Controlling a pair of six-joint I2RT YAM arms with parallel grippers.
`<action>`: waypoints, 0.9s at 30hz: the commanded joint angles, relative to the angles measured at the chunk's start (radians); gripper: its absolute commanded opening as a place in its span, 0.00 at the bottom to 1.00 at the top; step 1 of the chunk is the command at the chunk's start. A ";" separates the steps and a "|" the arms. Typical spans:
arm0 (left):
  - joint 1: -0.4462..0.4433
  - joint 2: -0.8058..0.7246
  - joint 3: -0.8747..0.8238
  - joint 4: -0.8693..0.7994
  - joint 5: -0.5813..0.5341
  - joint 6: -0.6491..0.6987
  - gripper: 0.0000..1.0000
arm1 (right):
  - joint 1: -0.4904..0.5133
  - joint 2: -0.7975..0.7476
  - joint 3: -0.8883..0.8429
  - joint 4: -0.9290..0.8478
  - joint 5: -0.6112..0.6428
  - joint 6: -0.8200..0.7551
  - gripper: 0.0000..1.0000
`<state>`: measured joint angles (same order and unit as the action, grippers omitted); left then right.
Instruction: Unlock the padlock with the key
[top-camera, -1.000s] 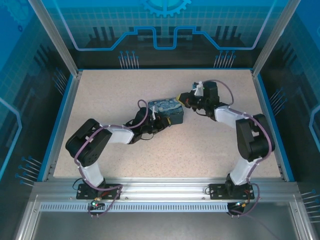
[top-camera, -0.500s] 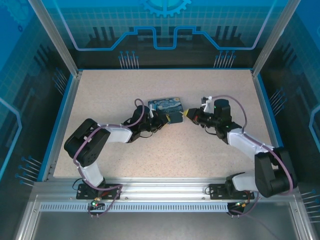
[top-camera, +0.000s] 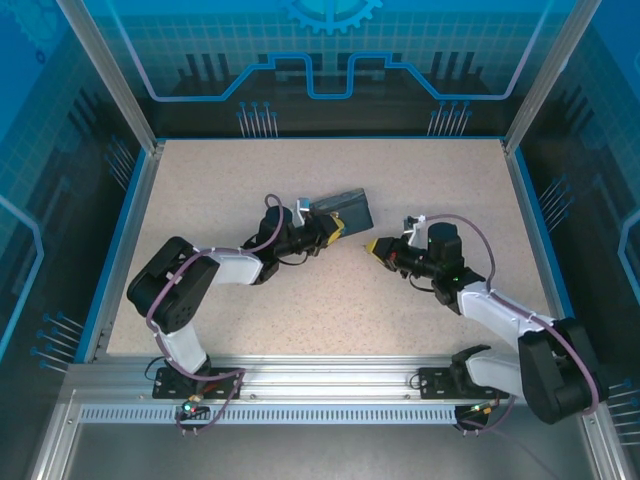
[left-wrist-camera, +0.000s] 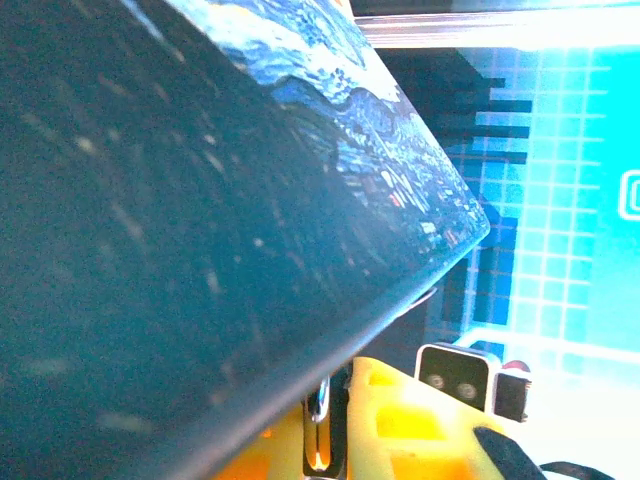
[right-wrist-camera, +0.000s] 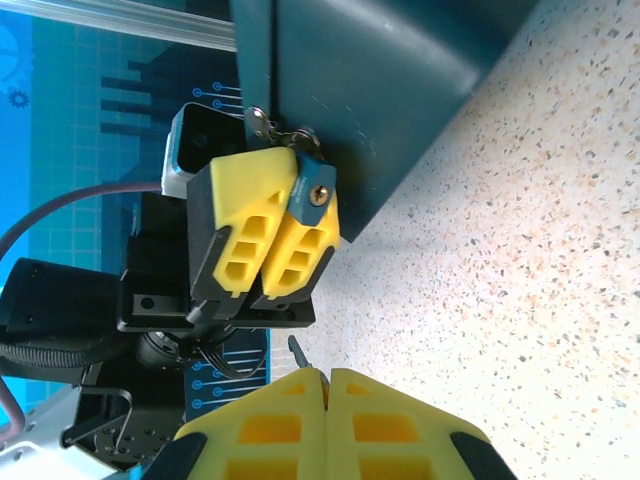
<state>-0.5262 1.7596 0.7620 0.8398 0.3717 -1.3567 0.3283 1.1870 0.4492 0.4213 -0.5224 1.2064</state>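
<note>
The blue painted box (top-camera: 340, 207) stands tilted at mid-table, and its dark side (right-wrist-camera: 380, 90) also fills much of the right wrist view. A small blue padlock (right-wrist-camera: 315, 190) with a silver keyhole hangs at the box's edge. My left gripper (top-camera: 326, 229) (right-wrist-camera: 285, 190) is shut on it, and its metal shackle (left-wrist-camera: 318, 420) shows between the yellow fingers (left-wrist-camera: 400, 420). My right gripper (top-camera: 375, 246) (right-wrist-camera: 325, 372) is shut on the key (right-wrist-camera: 298, 352), whose thin dark blade pokes out past the fingertips. The key is a short way from the padlock, not touching it.
The speckled table (top-camera: 420, 180) is walled by a blue rim (top-camera: 120, 250) and glass panels. An aluminium rail (top-camera: 330, 385) runs along the near edge, where both arm bases are bolted. The right wrist camera (left-wrist-camera: 455, 372) faces the box.
My right gripper has drawn back from the box, toward the near right. The left gripper has tipped the box up and shifted it slightly back.
</note>
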 joint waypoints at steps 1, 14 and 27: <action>0.010 -0.020 -0.005 0.113 0.033 -0.035 0.00 | 0.021 0.035 -0.006 0.102 0.030 0.066 0.00; 0.013 -0.029 0.009 0.043 0.056 0.021 0.00 | 0.025 0.122 0.023 0.193 0.055 0.113 0.00; 0.013 -0.030 0.035 -0.307 0.054 0.386 0.00 | -0.031 0.092 0.133 0.060 0.057 0.032 0.00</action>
<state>-0.5224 1.7359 0.7650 0.6052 0.4019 -1.1038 0.3176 1.2728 0.5327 0.5194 -0.4728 1.2778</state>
